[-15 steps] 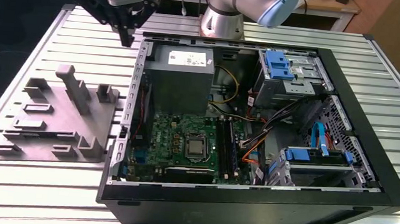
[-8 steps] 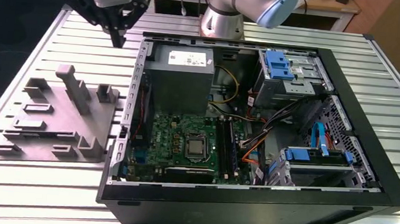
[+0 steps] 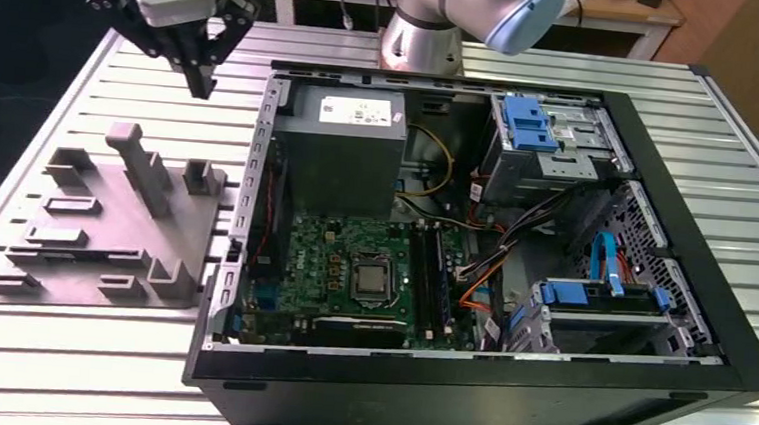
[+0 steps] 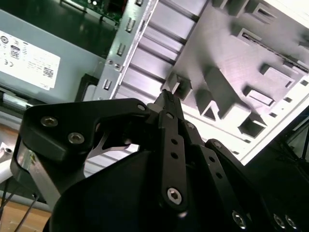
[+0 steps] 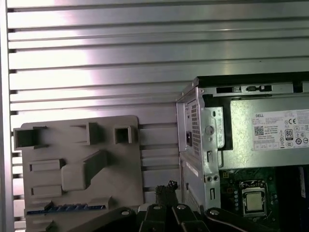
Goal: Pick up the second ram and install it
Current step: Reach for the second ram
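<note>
The second ram [image 5: 65, 208] shows in the first wrist view as a thin blue stick lying in a slot along one edge of the grey holder [image 5: 77, 169]. My gripper [image 3: 203, 86] hangs high over the bare table, beyond the grey holder [image 3: 98, 223] and beside the open computer case's far corner on the exterior view's left. Its fingers meet at the tip with nothing between them, as both wrist views show [image 4: 166, 95] [image 5: 166, 186]. The long memory slots [image 3: 426, 276] run beside the processor socket [image 3: 371, 278] on the green motherboard.
The case's metal wall [image 3: 260, 164] stands between the holder and the motherboard. Inside are the grey power supply [image 3: 342, 135], drive cages with blue clips [image 3: 533, 123], a blue flat cable [image 3: 603, 263] and loose wires. The holder has upright posts [image 3: 142, 166].
</note>
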You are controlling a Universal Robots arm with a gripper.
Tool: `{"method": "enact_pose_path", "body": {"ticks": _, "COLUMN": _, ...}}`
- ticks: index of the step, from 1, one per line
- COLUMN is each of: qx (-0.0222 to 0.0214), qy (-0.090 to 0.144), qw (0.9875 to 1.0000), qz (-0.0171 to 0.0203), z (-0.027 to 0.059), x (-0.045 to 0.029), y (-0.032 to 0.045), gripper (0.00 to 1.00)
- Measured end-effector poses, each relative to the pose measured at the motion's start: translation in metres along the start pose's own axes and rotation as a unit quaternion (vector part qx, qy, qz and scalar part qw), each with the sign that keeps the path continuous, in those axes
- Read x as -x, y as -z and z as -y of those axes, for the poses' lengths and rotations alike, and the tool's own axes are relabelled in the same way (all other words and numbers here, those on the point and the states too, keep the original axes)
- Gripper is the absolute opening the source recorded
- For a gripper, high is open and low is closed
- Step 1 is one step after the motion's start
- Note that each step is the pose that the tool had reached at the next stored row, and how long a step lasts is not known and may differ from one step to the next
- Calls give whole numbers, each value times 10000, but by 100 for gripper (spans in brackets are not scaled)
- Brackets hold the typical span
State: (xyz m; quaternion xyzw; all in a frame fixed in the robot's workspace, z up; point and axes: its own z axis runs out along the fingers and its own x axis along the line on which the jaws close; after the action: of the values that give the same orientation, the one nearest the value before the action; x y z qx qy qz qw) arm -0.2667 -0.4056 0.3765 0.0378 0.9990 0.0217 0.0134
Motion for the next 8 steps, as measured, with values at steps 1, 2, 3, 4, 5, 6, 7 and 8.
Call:
{"method": "enact_pose_path", "body": {"ticks": 1, "qx": 0, "qy": 0, "qw": 10000, "qz": 0, "z": 10, "x": -24, "y": -6, "gripper": 10}}
{"method": "enact_pose_path", "body": {"ticks": 2, "qx": 0, "qy": 0, "qw": 10000, "qz": 0, "z": 20, "x": -49, "y": -11, "gripper": 10}}
{"method": "enact_pose_path", "body": {"ticks": 3, "qx": 0, "qy": 0, "qw": 10000, "qz": 0, "z": 31, "x": -74, "y": -17, "gripper": 10}}
{"method": "enact_pose_path", "body": {"ticks": 4, "qx": 0, "qy": 0, "qw": 10000, "qz": 0, "z": 42, "x": -98, "y": -22, "gripper": 10}}
{"method": "enact_pose_path", "body": {"ticks": 5, "qx": -1, "qy": 0, "qw": 10000, "qz": -1, "z": 53, "x": -119, "y": -26, "gripper": 10}}
{"method": "enact_pose_path", "body": {"ticks": 6, "qx": 0, "qy": 0, "qw": 10000, "qz": 0, "z": 65, "x": -140, "y": -32, "gripper": 10}}
{"method": "enact_pose_path", "body": {"ticks": 7, "qx": 0, "qy": 0, "qw": 10000, "qz": 0, "z": 75, "x": -167, "y": -38, "gripper": 10}}
{"method": "enact_pose_path", "body": {"ticks": 8, "qx": 0, "qy": 0, "qw": 10000, "qz": 0, "z": 85, "x": -195, "y": -44, "gripper": 10}}
